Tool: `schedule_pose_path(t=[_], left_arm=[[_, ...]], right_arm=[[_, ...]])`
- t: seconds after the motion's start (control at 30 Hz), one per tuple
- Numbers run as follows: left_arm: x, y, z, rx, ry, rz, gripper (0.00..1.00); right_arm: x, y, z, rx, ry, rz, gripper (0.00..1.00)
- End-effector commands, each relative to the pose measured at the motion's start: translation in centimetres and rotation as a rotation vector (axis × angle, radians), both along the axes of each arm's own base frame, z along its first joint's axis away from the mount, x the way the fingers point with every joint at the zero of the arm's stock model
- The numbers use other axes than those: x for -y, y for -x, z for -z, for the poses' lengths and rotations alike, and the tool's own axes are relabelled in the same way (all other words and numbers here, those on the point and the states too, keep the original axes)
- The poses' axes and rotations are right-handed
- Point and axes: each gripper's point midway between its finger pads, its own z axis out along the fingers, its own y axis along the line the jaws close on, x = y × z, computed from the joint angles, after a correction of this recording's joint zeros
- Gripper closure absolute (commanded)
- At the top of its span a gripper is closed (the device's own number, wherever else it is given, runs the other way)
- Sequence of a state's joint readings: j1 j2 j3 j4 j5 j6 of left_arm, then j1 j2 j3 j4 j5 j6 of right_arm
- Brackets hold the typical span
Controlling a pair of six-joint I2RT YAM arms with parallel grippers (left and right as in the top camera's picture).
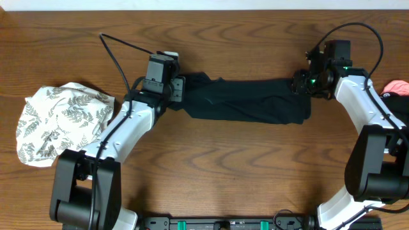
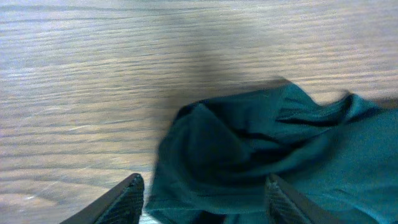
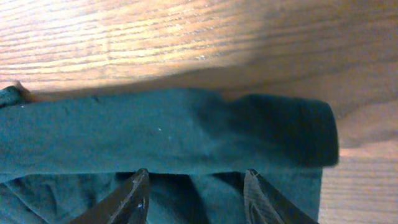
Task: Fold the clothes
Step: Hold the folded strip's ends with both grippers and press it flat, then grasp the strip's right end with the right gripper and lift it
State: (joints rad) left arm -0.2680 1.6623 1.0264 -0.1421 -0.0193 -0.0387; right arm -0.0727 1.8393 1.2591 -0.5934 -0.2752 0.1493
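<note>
Overhead: white leaf-print cloth (image 1: pixel 61 121) bunched far left, pink item (image 1: pixel 396 86) at the right edge, both apart from the work. Black shirt (image 1: pixel 249 99) lies upper-centre on the table (image 1: pixel 211 179) as a strip, long axis left-right. Left gripper (image 1: pixel 178 89) and right gripper (image 1: pixel 299 83) sit at its ends. I see both jaws parted over the fabric, pinching nothing.

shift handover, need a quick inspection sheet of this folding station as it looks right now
surface: wooden table, dark grain
job's things: black shirt, lying as a long strip between the arms
clutter: white leaf-print cloth bunched at the left; pink item at the right edge
grippers: left gripper open over the shirt's left end; right gripper open over its right end
cables: black cable by the left arm; second cable looping above the right arm
surroundings: pale strip past the far edge
</note>
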Motion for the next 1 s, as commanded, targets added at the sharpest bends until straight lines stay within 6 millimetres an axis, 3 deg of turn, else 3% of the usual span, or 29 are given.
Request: schedule_pose_path(t=[0.0, 0.27, 0.4, 0.43, 0.5, 0.7, 0.83, 0.97], left_arm=[[-1.4, -0.1, -1.4, 0.012, -0.008, -0.044, 0.36], [2.1, 3.1, 0.0, -0.124, 0.081, 0.078, 0.36], [3.5, 3.5, 0.0, -0.126, 0.086, 0.117, 0.36], [3.8, 3.6, 0.1, -0.129, 0.085, 0.123, 0.35], [4.1, 3.8, 0.4, -0.139, 0.082, 0.132, 0.35], [4.6, 4.1, 0.8, -0.153, 0.089, 0.139, 0.35], [4.5, 4.4, 1.0, -0.168, 0.084, 0.138, 0.35], [4.4, 4.7, 1.2, -0.181, 0.080, 0.137, 0.35]], right_arm=[[0.7, 0.2, -0.3, -0.021, -0.014, 0.034, 0.52], [0.7, 3.4, 0.8, -0.178, -0.032, 0.085, 0.53], [1.9, 3.4, 0.8, -0.194, -0.063, 0.178, 0.28], [2.3, 3.3, 0.8, -0.185, -0.063, 0.180, 0.19], [3.0, 2.8, 0.6, -0.148, -0.069, 0.140, 0.09], [6.1, 1.9, 1.4, -0.100, -0.062, 0.148, 0.02], [8.1, 1.7, 2.7, -0.107, -0.071, 0.195, 0.03], [7.6, 2.1, 4.6, -0.153, -0.137, 0.191, 0.05]])
